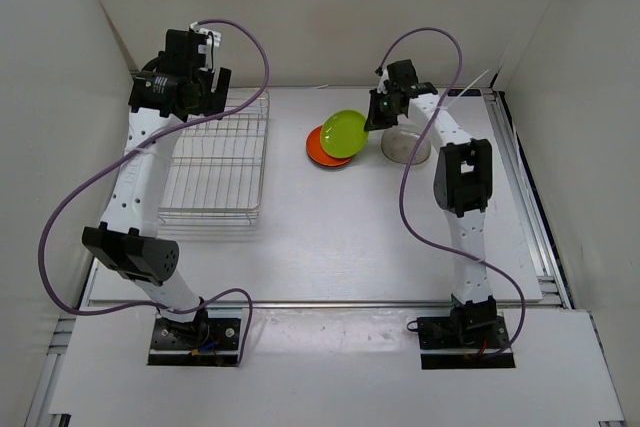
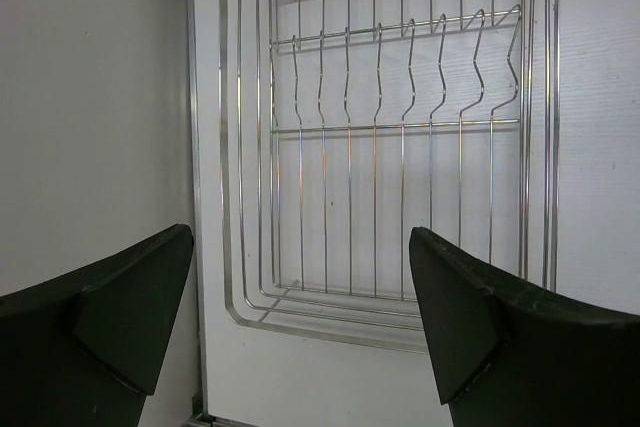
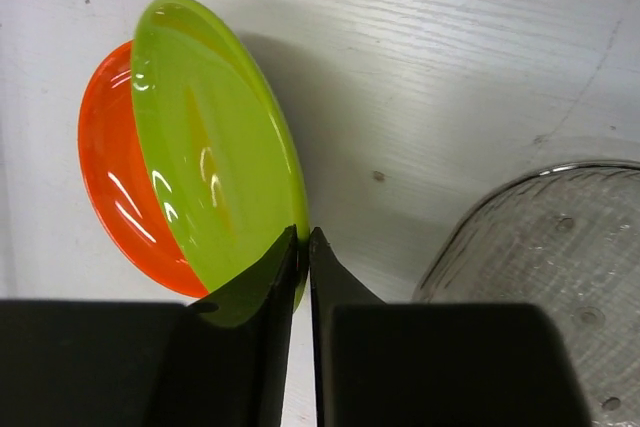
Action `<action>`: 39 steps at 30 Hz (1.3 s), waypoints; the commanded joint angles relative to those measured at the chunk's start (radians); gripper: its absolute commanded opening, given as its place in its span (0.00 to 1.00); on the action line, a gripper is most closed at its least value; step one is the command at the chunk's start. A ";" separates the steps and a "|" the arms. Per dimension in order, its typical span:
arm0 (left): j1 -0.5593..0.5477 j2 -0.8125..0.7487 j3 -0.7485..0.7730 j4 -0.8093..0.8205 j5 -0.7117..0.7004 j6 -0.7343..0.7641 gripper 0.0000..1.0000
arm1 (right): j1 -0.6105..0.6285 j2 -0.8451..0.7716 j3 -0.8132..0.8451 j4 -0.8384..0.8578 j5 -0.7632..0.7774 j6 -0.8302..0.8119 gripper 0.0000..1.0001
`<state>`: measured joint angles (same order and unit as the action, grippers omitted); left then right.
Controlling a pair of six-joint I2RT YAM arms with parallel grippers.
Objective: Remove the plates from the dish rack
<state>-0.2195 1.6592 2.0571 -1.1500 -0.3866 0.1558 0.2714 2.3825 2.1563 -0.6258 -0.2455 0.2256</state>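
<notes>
My right gripper (image 1: 374, 119) (image 3: 303, 242) is shut on the rim of the lime green plate (image 1: 345, 133) (image 3: 215, 197), holding it tilted over the orange-red plate (image 1: 320, 150) (image 3: 115, 182), which lies flat on the table. The clear translucent plate (image 1: 405, 146) (image 3: 545, 277) lies upside down just right of them. The black plate is not in view. The silver wire dish rack (image 1: 215, 162) (image 2: 400, 147) stands at the left with no plates in it. My left gripper (image 1: 205, 82) (image 2: 300, 322) is open and holds nothing, above the rack's far end.
White walls close in on the left, back and right. The left wall (image 2: 90, 117) runs close beside the rack. A metal rail (image 1: 525, 197) lines the table's right edge.
</notes>
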 commanded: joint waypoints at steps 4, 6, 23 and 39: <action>0.000 -0.055 -0.012 -0.010 -0.017 -0.021 1.00 | 0.034 0.001 0.045 0.018 -0.001 -0.005 0.14; 0.000 -0.055 -0.021 -0.010 -0.017 -0.021 1.00 | 0.034 0.001 0.045 0.018 0.008 -0.005 0.15; 0.031 -0.105 -0.115 0.009 0.096 -0.059 1.00 | 0.031 -0.216 -0.042 -0.025 -0.001 -0.061 0.99; 0.216 -0.191 -0.318 0.177 0.268 -0.190 1.00 | -0.113 -0.738 -0.338 -0.167 0.416 -0.307 1.00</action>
<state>-0.0395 1.5333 1.7405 -1.0306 -0.1768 -0.0036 0.2020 1.7039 1.8915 -0.7456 0.0612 -0.0261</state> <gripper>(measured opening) 0.997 0.995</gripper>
